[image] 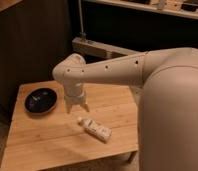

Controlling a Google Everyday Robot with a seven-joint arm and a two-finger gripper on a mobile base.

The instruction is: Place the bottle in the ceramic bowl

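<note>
**Fig. 1. Approach to the grasp: gripper above the table, bottle not yet picked up**

The gripper [76,108] hangs fingers-down over the wooden table [47,142], between the two task objects. Its two fingers stand spread apart with a clear gap, and nothing is held between them. The white plastic bottle [95,129] lies on its side on the table top, just beside and below-right of the gripper in the camera view. Its narrower cap end points towards the gripper. The dark ceramic bowl [41,101] sits near the left part of the table, empty and well apart from the bottle.

Step in hand, as judged: the pre-grasp approach. The bottle is untouched, so the carry and the placing remain to be done.

Next move, as judged: bring the gripper over the bottle's body, turn the fingers across its long axis, descend and close. A round bottle lying flat may roll if one finger meets it first.

Surroundings: the pale arm [112,72] reaches in from the right, and the robot's large body [174,115] fills that side and hides the table's right end. A dark wall panel [27,45] and a metal rail [99,48] stand behind. Nothing lies on the table between bottle and bowl.
</note>
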